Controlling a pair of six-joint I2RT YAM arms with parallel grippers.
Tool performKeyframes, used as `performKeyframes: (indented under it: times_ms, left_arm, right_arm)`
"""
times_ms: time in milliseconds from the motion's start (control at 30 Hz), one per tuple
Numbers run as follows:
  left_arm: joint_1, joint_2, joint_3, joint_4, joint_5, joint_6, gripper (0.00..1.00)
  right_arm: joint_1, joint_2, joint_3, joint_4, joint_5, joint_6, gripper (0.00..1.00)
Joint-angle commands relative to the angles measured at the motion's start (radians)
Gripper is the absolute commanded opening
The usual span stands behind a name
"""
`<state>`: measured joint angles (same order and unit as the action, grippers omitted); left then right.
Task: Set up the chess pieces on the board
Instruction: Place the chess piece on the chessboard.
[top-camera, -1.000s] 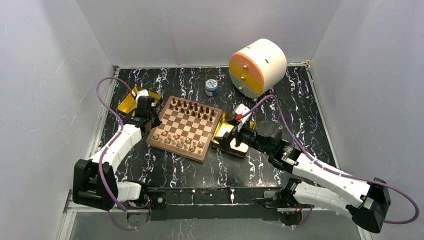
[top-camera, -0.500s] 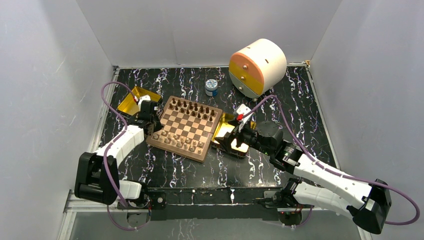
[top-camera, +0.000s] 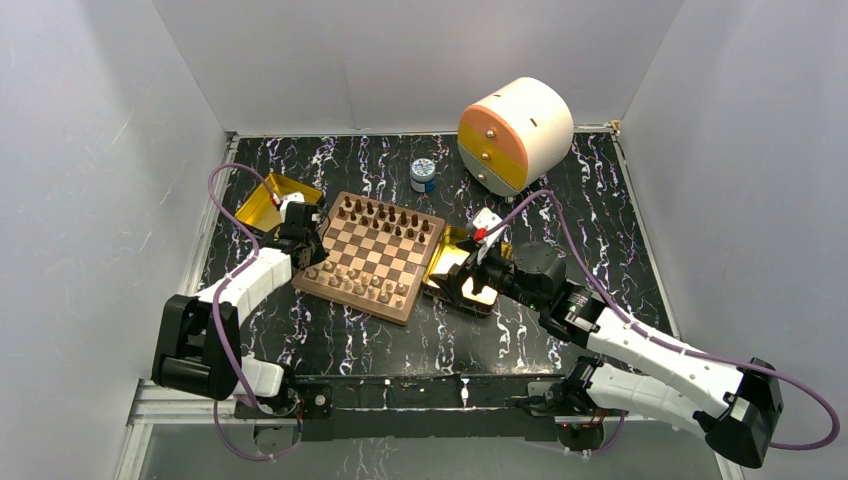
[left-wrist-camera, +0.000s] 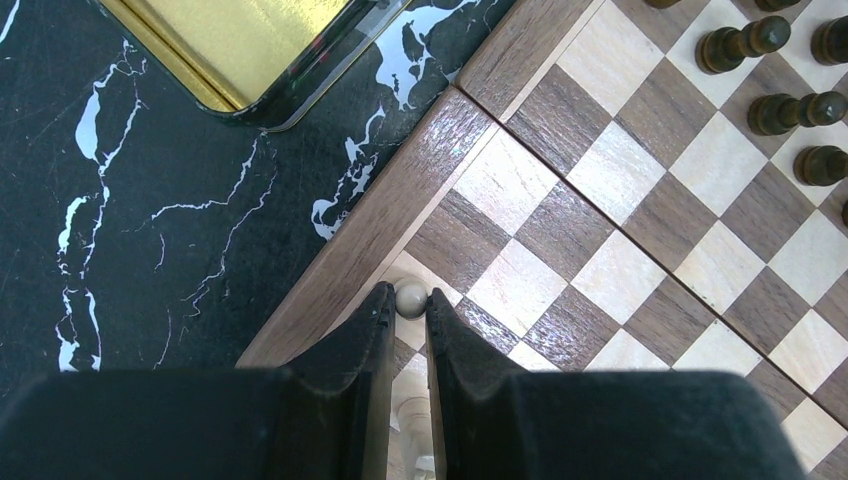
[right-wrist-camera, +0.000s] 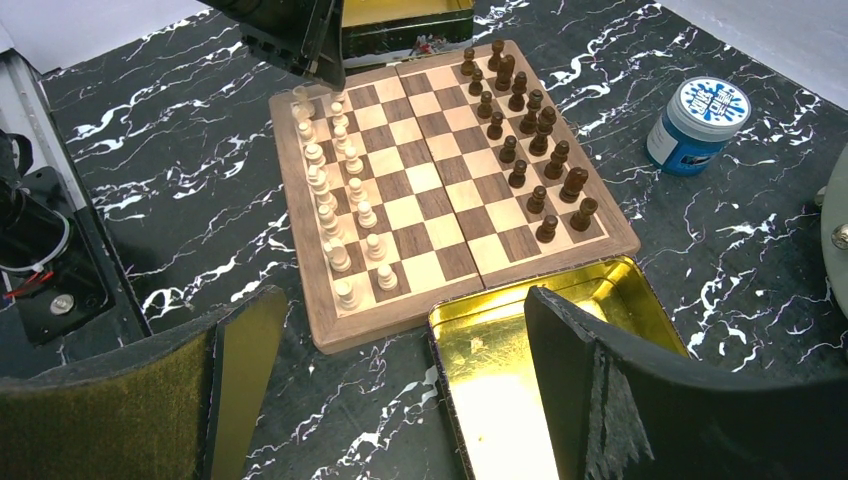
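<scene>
The board (top-camera: 345, 300) lies mid-table. Pale chess pieces (top-camera: 350, 278) fill its two near rows and dark ones (top-camera: 385, 215) its two far rows. My left gripper (top-camera: 305, 237) hovers over the board's near-left corner, shut on a pale round-headed piece (left-wrist-camera: 410, 298). That piece hangs over a light edge square just inside the rim (left-wrist-camera: 400, 200), with another pale piece (left-wrist-camera: 412, 415) below the fingers. My right gripper (top-camera: 468, 283) stands wide open and empty over the gold tray on the right. In its wrist view the pale rows (right-wrist-camera: 335, 215) and dark rows (right-wrist-camera: 525, 140) show.
A gold tray (top-camera: 262, 203) lies left of the board and another (top-camera: 447, 262) lies against its right edge. A blue jar with a white lid (top-camera: 423, 175) and a cream-and-orange drum cabinet (top-camera: 515, 133) stand at the back. Grey walls close three sides.
My left gripper has moved down over the board's near-left corner, still holding the pale piece. The right arm has stayed put.
</scene>
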<state>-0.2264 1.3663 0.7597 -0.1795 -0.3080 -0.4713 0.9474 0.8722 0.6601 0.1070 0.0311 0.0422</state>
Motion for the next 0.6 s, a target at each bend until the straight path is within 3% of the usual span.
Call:
performKeyframes:
  times_ms: [0, 567]
  left_arm:
    - [-0.008, 0.001, -0.006, -0.002, -0.036, 0.009, 0.05]
    - [-0.014, 0.010, 0.018, -0.043, -0.039, 0.014, 0.11]
  right_arm:
    - [0.000, -0.012, 0.041, 0.049, 0.021, 0.001, 0.99]
    - [0.001, -0.005, 0.039, 0.054, 0.018, 0.002, 0.99]
